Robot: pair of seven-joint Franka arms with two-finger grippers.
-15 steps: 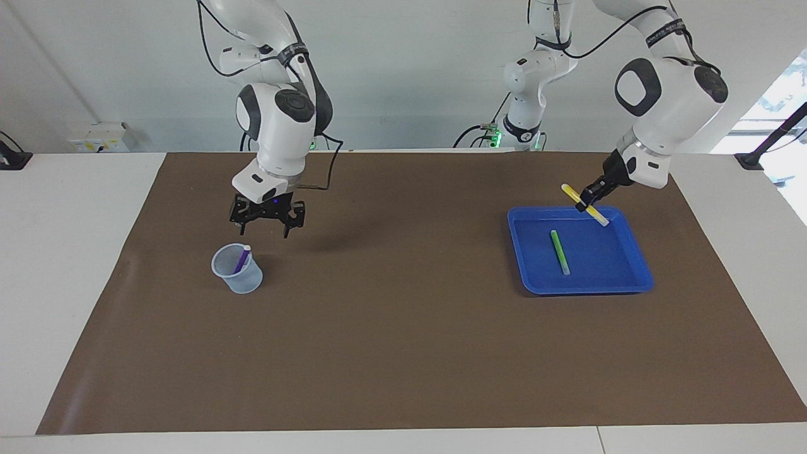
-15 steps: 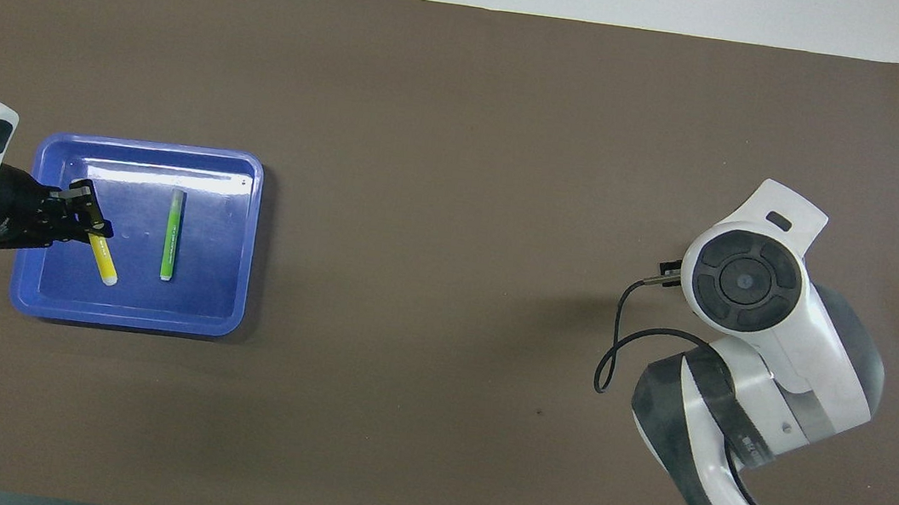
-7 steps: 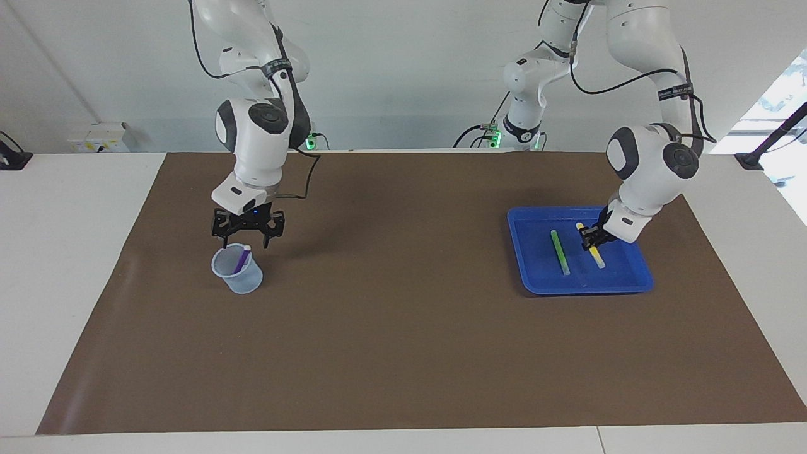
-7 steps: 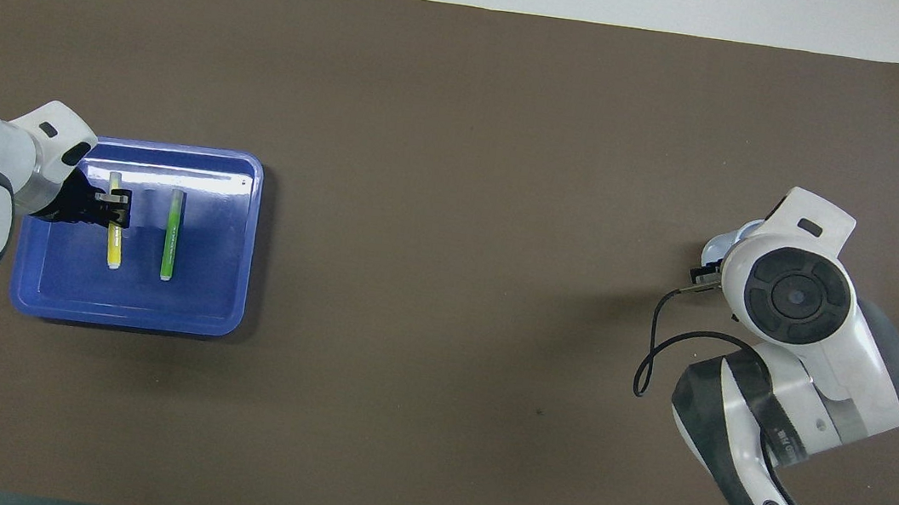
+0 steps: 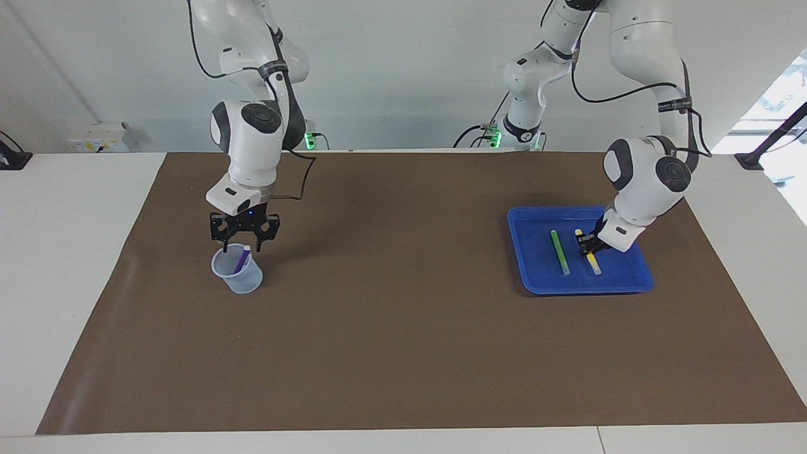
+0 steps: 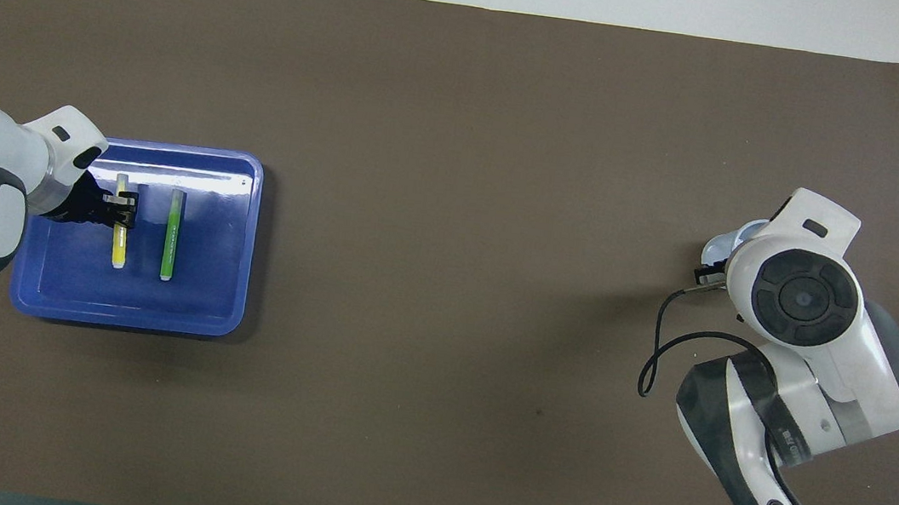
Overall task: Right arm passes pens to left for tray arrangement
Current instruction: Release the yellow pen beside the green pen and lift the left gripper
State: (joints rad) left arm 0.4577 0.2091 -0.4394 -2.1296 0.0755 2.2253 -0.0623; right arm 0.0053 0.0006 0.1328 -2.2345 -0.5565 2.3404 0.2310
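Yellow pen (image 5: 589,254) within left claw (image 5: 587,243), in tray (image 5: 536,285)

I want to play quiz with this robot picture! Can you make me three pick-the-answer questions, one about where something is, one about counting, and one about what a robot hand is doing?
1. Where is the purple pen?
A. in the clear cup
B. in the blue tray
C. lying on the brown mat

2. How many pens lie in the tray?
A. one
B. two
C. three

3. What is the left gripper doing?
A. hanging high over the cup
B. gripping the green pen
C. holding the yellow pen down in the tray

Answers: 1 A, the pen stands inside the cup. 2 B, green and yellow lie side by side. 3 C, it is around the yellow pen; the right gripper hangs over the cup.
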